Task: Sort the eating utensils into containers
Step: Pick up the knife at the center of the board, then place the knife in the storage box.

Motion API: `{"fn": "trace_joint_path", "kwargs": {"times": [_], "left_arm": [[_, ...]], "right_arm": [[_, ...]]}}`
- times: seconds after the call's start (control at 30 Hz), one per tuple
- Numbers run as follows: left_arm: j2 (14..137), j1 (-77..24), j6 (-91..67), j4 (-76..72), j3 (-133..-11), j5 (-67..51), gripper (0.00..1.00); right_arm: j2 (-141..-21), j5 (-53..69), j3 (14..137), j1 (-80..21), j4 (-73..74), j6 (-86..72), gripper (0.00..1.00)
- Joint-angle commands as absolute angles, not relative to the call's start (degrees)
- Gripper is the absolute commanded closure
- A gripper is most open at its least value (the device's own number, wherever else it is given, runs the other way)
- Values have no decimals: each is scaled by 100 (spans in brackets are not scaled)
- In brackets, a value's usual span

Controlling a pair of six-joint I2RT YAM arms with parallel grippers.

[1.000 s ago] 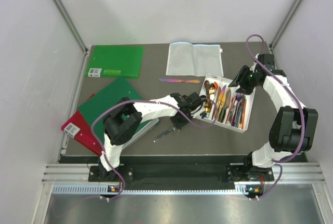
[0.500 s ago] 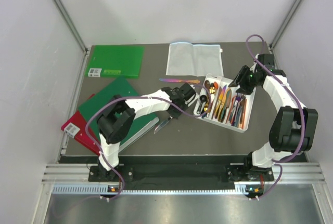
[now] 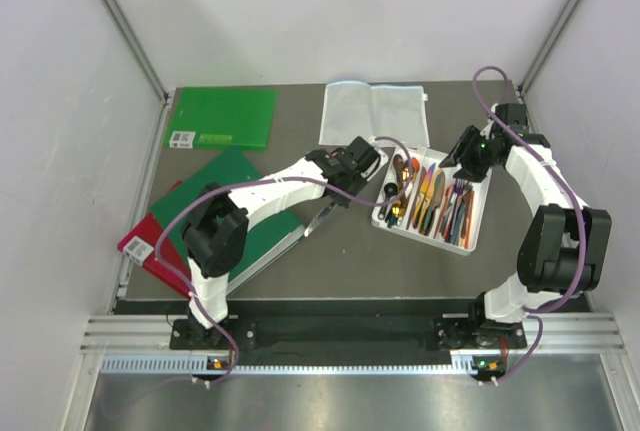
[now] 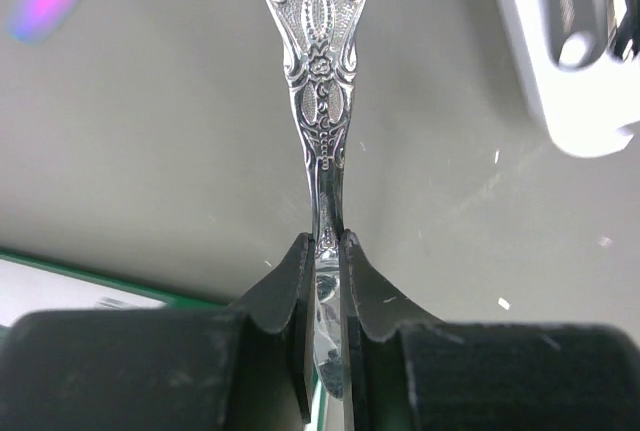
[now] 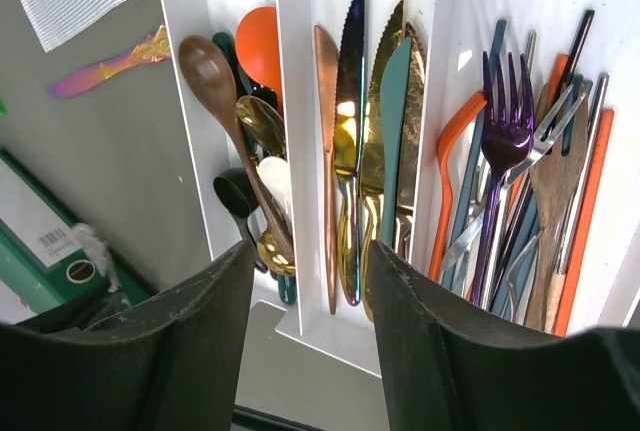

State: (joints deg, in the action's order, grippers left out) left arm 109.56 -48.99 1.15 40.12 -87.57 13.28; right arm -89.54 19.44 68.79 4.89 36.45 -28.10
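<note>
Clenching left fingers (image 4: 285,296) grip a silver handle (image 4: 318,81) — right fingers (image 5: 150,341) gape above tray (image 5: 293,101).

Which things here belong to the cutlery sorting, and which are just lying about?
Job: ornate silver utensil pinched in the left gripper; iridescent utensil lying loose; white tray with sorted cutlery.
Lying about: green folders; red folder; clear pouch.
</note>
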Motion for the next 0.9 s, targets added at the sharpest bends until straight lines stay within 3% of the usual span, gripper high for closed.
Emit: {"fn": "trace_joint_path", "kwargs": {"times": [0.0, 0.57, 0.87], "left_arm": [[11144, -4860, 27, 4262, -9578, 1582, 100], [12339, -4852, -702, 4755, -12487, 388, 100], [13183, -4852, -1265, 4298, -13218, -755, 100]], "right_arm": [[-8851, 1890, 7119, 483, 3586, -2733, 50], [-8824, 1811, 6856, 510, 3621, -2637, 50], [-8623, 1662, 6689, 519, 3735, -2558, 51]]}}
